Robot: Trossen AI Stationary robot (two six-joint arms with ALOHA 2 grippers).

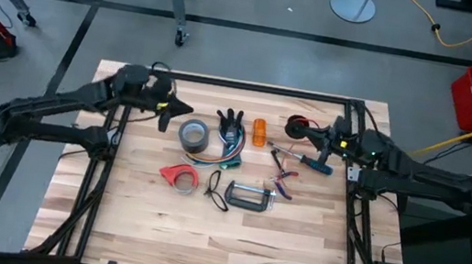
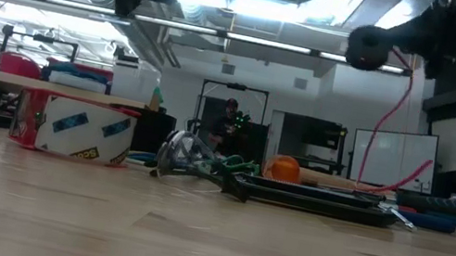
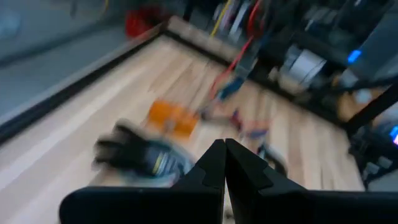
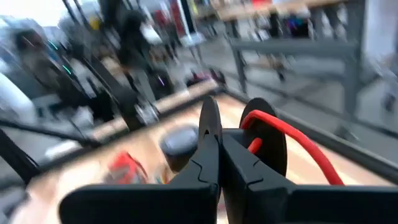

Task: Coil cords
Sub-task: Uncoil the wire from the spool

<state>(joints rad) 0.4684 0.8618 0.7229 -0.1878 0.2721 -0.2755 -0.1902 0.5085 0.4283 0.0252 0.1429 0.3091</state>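
Observation:
The cords point(image 1: 227, 146) lie as a bunch at the table's middle, coloured wires looped around a work glove with its black fingers toward the far edge. In the left wrist view the glove's black fingers show blurred. My left gripper point(image 1: 176, 108) hangs shut and bare above the table, left of the grey tape roll point(image 1: 194, 135). My right gripper point(image 1: 308, 133) is shut at a black round disc point(image 1: 297, 124) that carries a red cord point(image 4: 298, 146). Disc point(image 2: 369, 47) and gripper hang well above the table. My right gripper comes level from the table's right side, and the black disc point(image 4: 267, 134) stands just beyond its shut fingertips point(image 4: 214, 143), lifted clear. The fingers hide the place of contact. The red cord point(image 2: 388, 114) hangs slack from the disc down toward the table.
Around the bunch lie an orange block point(image 1: 259, 132), a red tape dispenser point(image 1: 179, 175), a grey C-clamp point(image 1: 248, 196), a pair of black-framed glasses, pliers point(image 1: 284, 171) and a blue-handled screwdriver point(image 1: 313, 163). Bare wood point(image 1: 202, 238) fills the near half of the table.

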